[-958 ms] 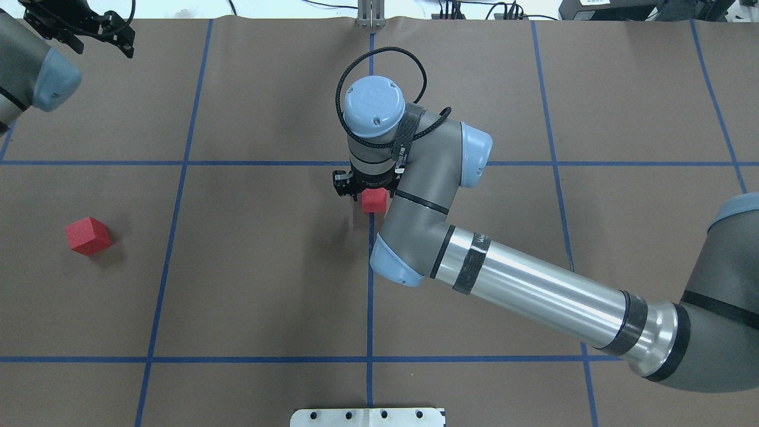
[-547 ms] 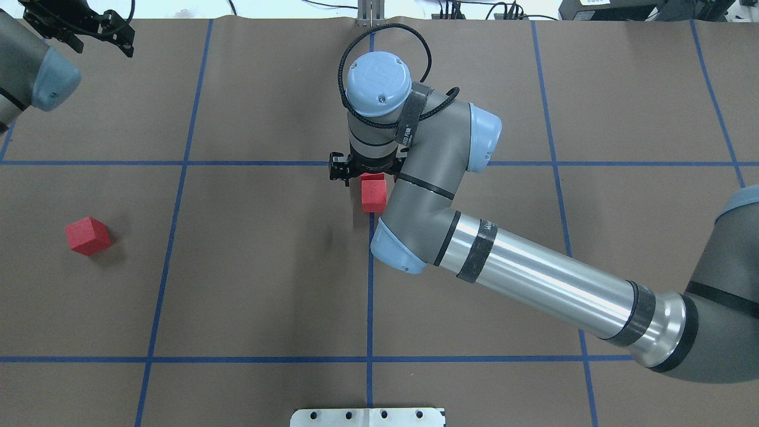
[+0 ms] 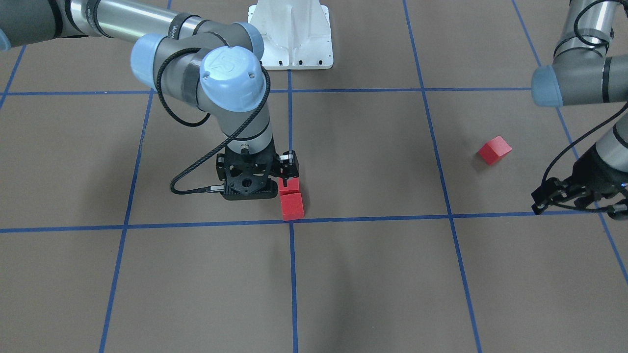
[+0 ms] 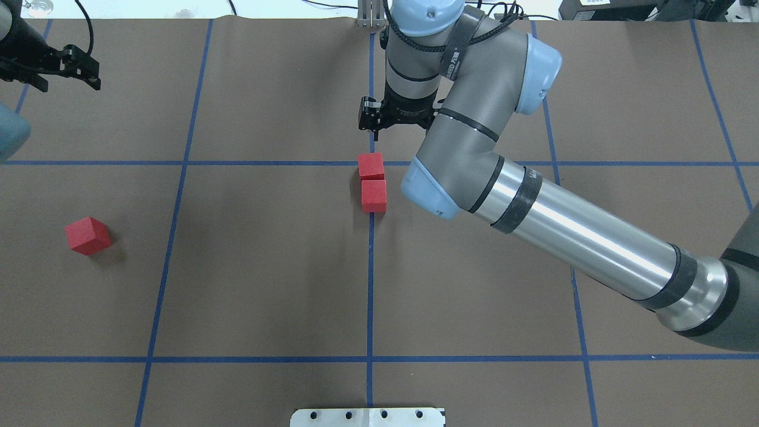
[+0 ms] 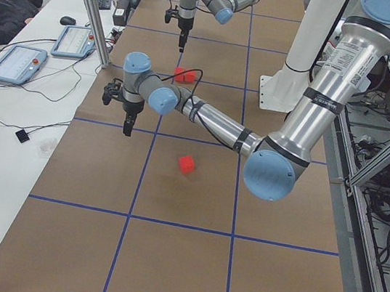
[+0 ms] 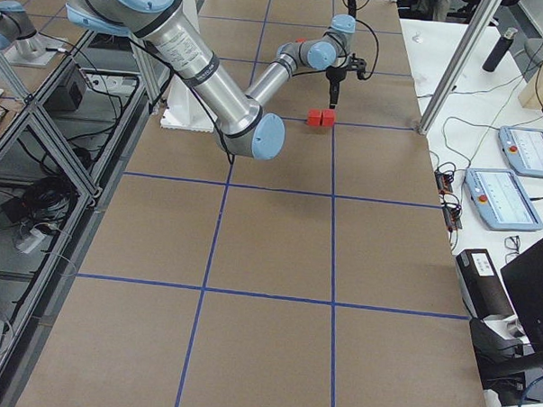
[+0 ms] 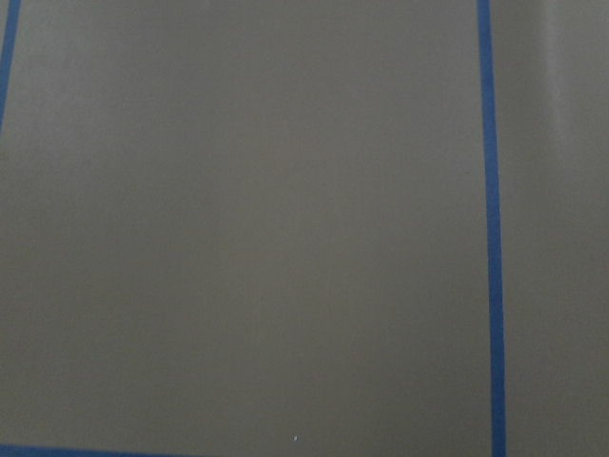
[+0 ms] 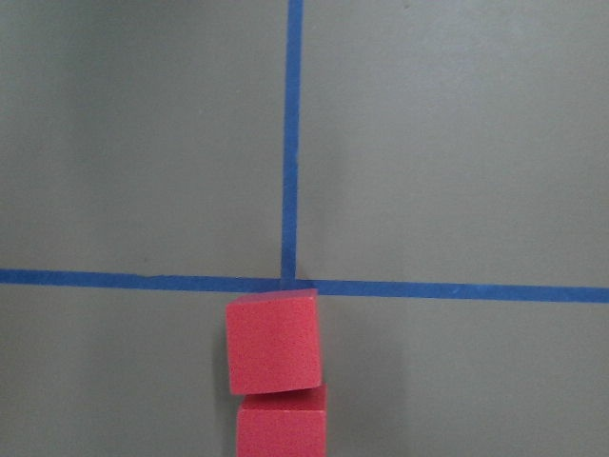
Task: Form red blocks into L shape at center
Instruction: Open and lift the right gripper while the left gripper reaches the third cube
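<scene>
Two red blocks (image 4: 372,166) are now sitting touching in a line against the center (image 8: 288,280), because the right gripper (image 4: 398,121), jaws apart and empty, is lifting away beyond them, leaving the third block (image 4: 88,235) waiting by the spread-jawed left gripper (image 3: 579,198).

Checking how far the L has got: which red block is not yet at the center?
The lone red block, out in a square on the robot's left. The touching pair sits at the center crossing.
</scene>
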You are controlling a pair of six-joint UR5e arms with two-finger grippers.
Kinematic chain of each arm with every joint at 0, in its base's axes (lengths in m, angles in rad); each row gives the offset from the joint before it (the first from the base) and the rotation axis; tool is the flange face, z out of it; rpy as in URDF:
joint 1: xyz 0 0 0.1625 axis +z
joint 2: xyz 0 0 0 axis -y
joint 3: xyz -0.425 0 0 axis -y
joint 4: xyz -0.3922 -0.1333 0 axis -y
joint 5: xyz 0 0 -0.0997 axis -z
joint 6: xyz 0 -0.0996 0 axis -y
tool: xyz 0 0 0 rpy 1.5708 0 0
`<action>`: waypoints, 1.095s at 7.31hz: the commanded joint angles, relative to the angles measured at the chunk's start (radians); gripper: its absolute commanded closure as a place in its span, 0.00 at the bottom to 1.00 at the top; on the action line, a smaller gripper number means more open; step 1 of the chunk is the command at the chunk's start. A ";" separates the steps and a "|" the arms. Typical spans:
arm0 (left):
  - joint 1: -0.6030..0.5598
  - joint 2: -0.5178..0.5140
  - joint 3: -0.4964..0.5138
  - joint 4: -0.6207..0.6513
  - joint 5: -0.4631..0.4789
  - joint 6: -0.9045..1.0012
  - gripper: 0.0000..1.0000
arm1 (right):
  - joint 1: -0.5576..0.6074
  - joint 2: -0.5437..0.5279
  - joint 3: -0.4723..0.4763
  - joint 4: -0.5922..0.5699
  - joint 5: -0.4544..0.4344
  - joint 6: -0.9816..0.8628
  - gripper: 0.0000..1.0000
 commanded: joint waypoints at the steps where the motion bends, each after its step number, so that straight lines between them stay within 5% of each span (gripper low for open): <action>1: 0.107 0.196 -0.107 -0.186 0.049 -0.194 0.00 | 0.074 -0.064 0.031 -0.005 0.043 -0.079 0.01; 2: 0.205 0.262 -0.108 -0.316 0.148 -0.354 0.00 | 0.094 -0.078 0.039 -0.004 0.046 -0.119 0.01; 4: 0.324 0.343 -0.116 -0.368 0.262 -0.439 0.00 | 0.120 -0.100 0.037 0.001 0.052 -0.147 0.01; 8: 0.333 0.444 -0.200 -0.370 0.262 -0.443 0.00 | 0.119 -0.102 0.034 0.004 0.052 -0.147 0.01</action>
